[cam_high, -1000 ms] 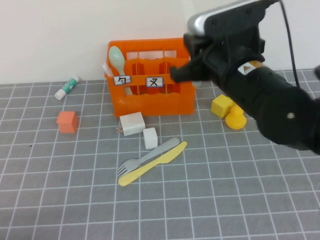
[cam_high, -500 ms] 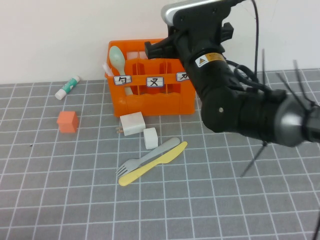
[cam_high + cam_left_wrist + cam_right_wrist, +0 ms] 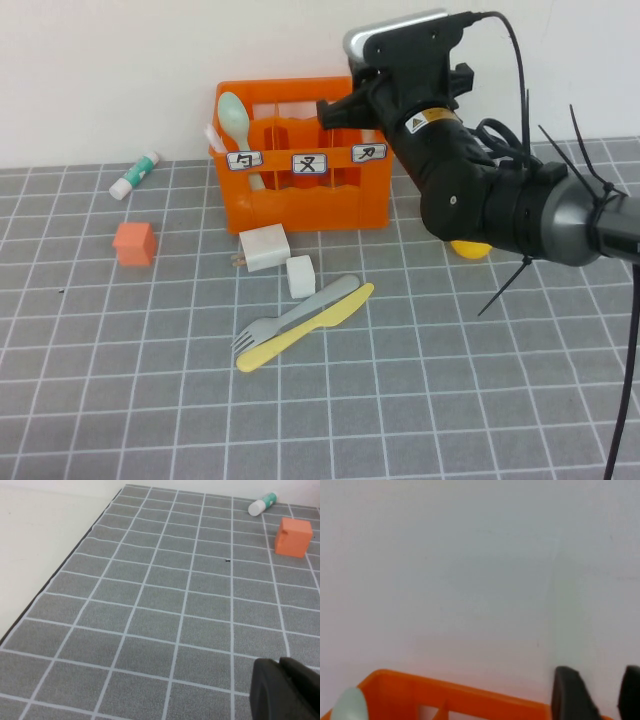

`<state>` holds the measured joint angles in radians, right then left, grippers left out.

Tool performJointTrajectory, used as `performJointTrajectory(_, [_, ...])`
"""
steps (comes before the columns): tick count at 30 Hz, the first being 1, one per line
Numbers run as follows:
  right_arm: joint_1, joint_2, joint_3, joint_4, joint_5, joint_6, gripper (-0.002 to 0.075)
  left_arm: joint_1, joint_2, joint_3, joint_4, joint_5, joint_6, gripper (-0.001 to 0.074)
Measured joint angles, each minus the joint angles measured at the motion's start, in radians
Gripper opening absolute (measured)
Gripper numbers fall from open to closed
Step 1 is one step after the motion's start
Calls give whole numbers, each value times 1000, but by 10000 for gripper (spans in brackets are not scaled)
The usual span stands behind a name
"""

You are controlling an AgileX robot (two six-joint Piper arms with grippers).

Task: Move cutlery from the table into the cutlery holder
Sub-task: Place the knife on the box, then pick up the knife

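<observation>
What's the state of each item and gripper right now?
grey fork: lying flat on the table, against the yellow knife.
yellow knife: lying flat, not yet picked.
cutlery holder: upright, a pale green spoon standing in its left compartment.
right gripper: raised over the holder's right end, fingers apart, empty.
left gripper: low over bare table.
glue stick: lying on its side.

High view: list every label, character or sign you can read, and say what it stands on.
Orange slotted plastic cutlery holder, three white front labels:
"勺"
"叉"
"刀"
Right arm's black casing: yellow warning triangle sticker, text unreadable.
Right gripper hangs above the holder; left gripper hangs above the grey gridded table.
</observation>
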<state>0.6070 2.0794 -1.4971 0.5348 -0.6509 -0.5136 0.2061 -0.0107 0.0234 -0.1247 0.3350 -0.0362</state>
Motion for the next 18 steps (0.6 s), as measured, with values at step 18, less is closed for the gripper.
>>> performJointTrajectory(18, [7, -204, -79, -504, 989, 7, 126, 0, 0, 0, 0, 0, 0, -1])
